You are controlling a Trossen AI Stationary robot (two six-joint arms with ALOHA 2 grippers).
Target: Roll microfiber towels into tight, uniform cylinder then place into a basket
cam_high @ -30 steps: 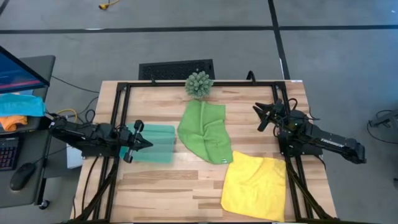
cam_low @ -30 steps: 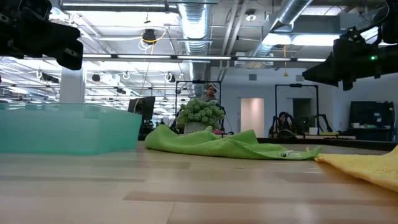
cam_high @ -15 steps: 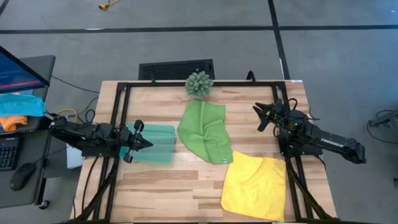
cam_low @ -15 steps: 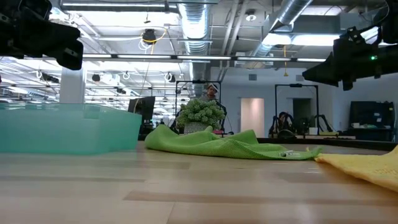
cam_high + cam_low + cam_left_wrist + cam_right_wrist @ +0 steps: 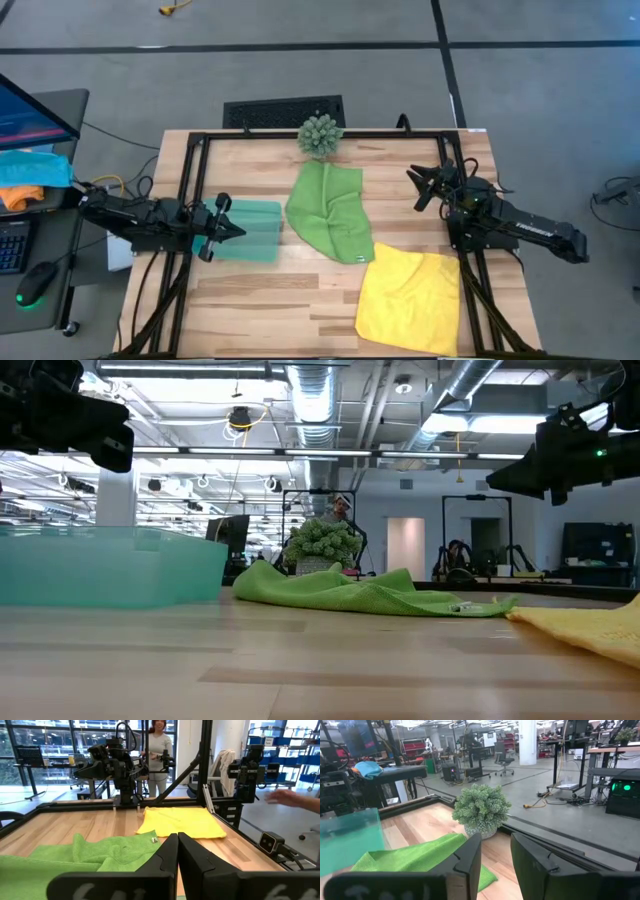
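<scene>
Jaws of the left gripper (image 5: 232, 229) sit pressed together over the teal basket (image 5: 255, 231) at nine o'clock on the tabletop (image 5: 260, 300), hiding its near edge, while the right gripper (image 5: 418, 187) hangs part-spread and empty at three o'clock, the crumpled green towel (image 5: 330, 212) central, the yellow towel (image 5: 410, 298) toward five o'clock.

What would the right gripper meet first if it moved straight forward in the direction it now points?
Probably the spiky ball plant. It sits dead ahead of the open right gripper, above the green towel. Depth is unclear, and a low path might brush that towel first.
</scene>
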